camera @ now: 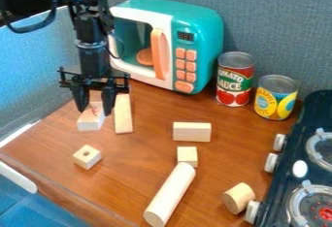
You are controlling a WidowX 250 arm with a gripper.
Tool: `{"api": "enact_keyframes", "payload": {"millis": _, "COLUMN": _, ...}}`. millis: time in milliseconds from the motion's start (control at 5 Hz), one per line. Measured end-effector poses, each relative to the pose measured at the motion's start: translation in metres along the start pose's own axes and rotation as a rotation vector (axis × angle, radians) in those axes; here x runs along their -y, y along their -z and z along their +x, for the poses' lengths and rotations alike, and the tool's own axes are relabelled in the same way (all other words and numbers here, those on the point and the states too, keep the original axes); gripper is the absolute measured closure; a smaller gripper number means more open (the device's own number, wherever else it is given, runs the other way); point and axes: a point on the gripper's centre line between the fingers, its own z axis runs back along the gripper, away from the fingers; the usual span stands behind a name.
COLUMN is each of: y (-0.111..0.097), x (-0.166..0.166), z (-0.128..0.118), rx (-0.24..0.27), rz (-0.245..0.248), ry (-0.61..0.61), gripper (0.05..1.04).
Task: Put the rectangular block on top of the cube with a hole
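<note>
Toy kitchen with wooden pieces on a brown table [228, 160]. The arm [90, 51] enters at upper left, and its gripper [94, 111] hangs down over the marked block [90, 121], at the table's far left. The gripper's 2 fingers [80, 96] stand apart, 1 toward each side of the marked block's far part; contact with the block cannot be told. The marked block has red marks on its upper face. Just to its right in the view lies the long block [123, 114], pointing away from the camera. The holed cube [87, 156] sits nearer the camera than the marked block, apart from it, with its round hole in the top face. The plain block [192, 132], at mid-table, rests on a long side. All 3 blocks are rectangular; which is the task's block cannot be told.

Nearer the camera than the plain block is a small cube [187, 156], and at its near side the end of a slanting rod [170, 194]. A stub [239, 198] lies on its side near the stove [310, 124], at right. At the back are a teal oven [206, 32] with an orange handle [157, 54], a red can [235, 79] and a yellow can [276, 97].
</note>
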Motion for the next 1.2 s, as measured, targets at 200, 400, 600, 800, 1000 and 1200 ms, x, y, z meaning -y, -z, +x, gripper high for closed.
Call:
{"api": "enact_keyframes", "payload": {"millis": 200, "y": 0.01, "x": -0.005, "z": -0.002, "rx": -0.033, "rz": 0.055, "ry": 0.041, "gripper": 0.538}}
{"api": "enact_keyframes", "payload": {"millis": 400, "y": 0.014, "x": -0.01, "z": -0.008, "rx": -0.049, "rz": 0.093, "ry": 0.043, "gripper": 0.538}}
{"api": "enact_keyframes", "payload": {"millis": 600, "y": 0.019, "x": -0.016, "z": -0.016, "rx": 0.028, "rz": 0.115, "ry": -0.035, "gripper": 0.538}}
{"api": "enact_keyframes", "payload": {"millis": 800, "y": 0.021, "x": -0.015, "z": -0.024, "rx": 0.193, "rz": 0.091, "ry": -0.038, "gripper": 0.538}}
{"api": "enact_keyframes", "payload": {"millis": 1000, "y": 0.031, "x": -0.01, "z": -0.026, "rx": 0.27, "rz": 0.031, "ry": 0.007, "gripper": 0.538}}
{"api": "enact_keyframes", "payload": {"millis": 1200, "y": 0.041, "x": -0.011, "z": -0.021, "rx": 0.254, "rz": 0.033, "ry": -0.011, "gripper": 0.538}}
